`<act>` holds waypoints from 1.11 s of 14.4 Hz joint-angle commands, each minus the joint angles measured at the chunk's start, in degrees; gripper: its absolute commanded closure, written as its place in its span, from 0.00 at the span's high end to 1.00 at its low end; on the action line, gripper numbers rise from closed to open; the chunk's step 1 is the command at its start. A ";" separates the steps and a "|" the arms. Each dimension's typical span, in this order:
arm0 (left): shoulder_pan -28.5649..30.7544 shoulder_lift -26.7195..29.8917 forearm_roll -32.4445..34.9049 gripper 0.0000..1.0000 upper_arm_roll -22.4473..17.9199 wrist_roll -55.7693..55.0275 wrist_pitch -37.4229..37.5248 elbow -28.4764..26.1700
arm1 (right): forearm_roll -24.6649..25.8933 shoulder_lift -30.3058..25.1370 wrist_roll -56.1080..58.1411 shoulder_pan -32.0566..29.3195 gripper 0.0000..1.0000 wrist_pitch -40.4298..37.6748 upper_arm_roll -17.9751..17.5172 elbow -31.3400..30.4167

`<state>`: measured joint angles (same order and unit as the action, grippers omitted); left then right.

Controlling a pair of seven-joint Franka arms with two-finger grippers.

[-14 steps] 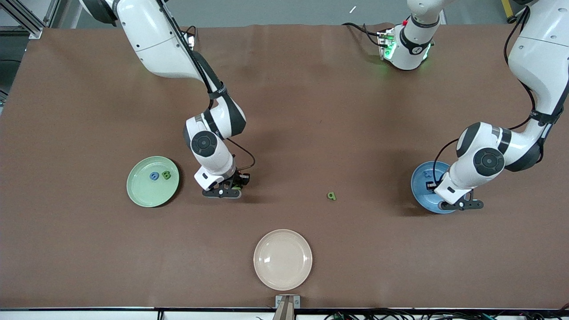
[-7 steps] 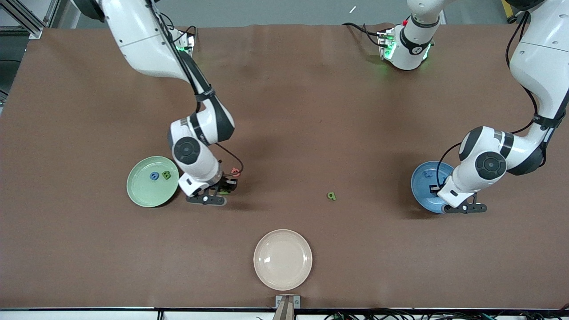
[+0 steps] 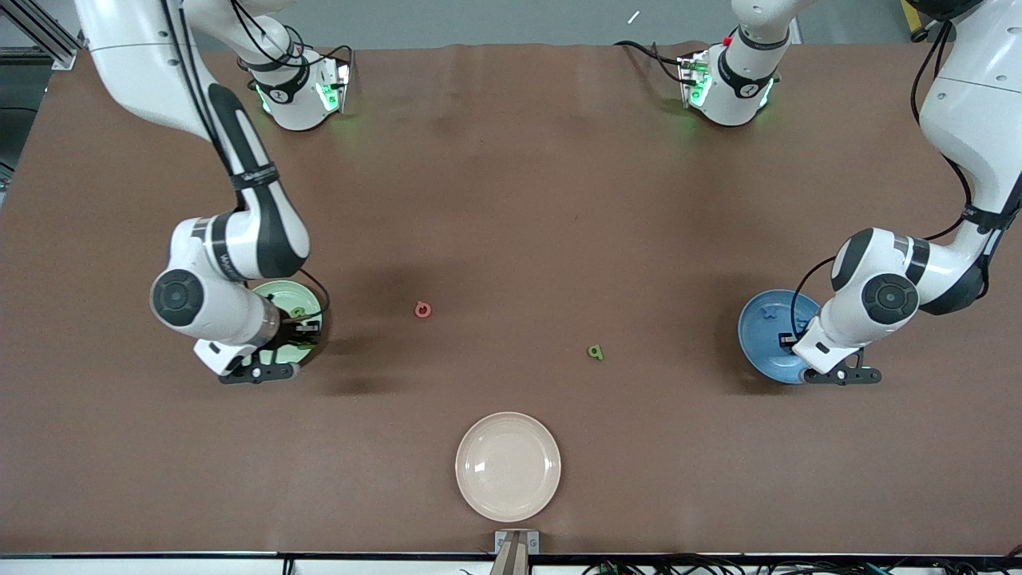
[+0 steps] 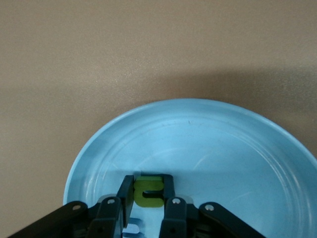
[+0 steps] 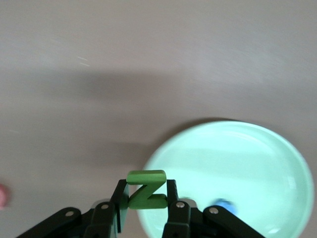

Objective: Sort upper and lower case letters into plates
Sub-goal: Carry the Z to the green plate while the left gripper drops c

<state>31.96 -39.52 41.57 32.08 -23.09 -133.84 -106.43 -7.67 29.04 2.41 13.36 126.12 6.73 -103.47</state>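
Note:
My right gripper [image 3: 266, 370] hangs over the near rim of the mint green plate [image 3: 277, 295], shut on a green N [image 5: 146, 191] that stands upright between its fingers. A green B [image 3: 298, 312] and a blue letter [image 5: 223, 203] lie in that plate. Over the inside of the blue plate [image 3: 758, 343], my left gripper [image 3: 840, 374] is shut on a small green lower-case letter [image 4: 148, 191]. A blue x [image 3: 768, 314] lies in the blue plate. On the bare table, a red Q [image 3: 422, 309] and a green lower-case letter [image 3: 595, 351] lie between the two plates.
A cream-beige plate [image 3: 508, 467] sits near the table's front edge, midway along it. Both arm bases [image 3: 295, 88] stand along the back edge, and the brown mat [image 3: 511, 200] between them carries nothing.
My right arm has carried the green N from beside the red Q over to the mint green plate, uncovering the red Q. The left gripper has drifted slightly over the blue plate.

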 commanded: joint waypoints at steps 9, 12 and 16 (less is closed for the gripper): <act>-0.41 5.33 -10.20 1.00 12.38 -4.66 12.63 5.26 | -0.33 3.83 2.16 -4.22 0.02 12.83 -1.37 -7.71; -6.18 4.02 -10.46 1.00 14.07 -15.20 12.64 7.98 | -0.33 3.92 2.16 -4.22 0.04 12.75 -1.37 -7.71; -16.21 -0.72 -10.72 1.00 12.93 -27.95 12.82 13.78 | -0.33 3.39 2.60 -4.92 1.00 11.96 -1.37 -7.45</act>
<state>20.13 -36.60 31.43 46.04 -47.02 -122.47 -97.41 -7.74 33.22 4.42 9.87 138.06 6.27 -110.01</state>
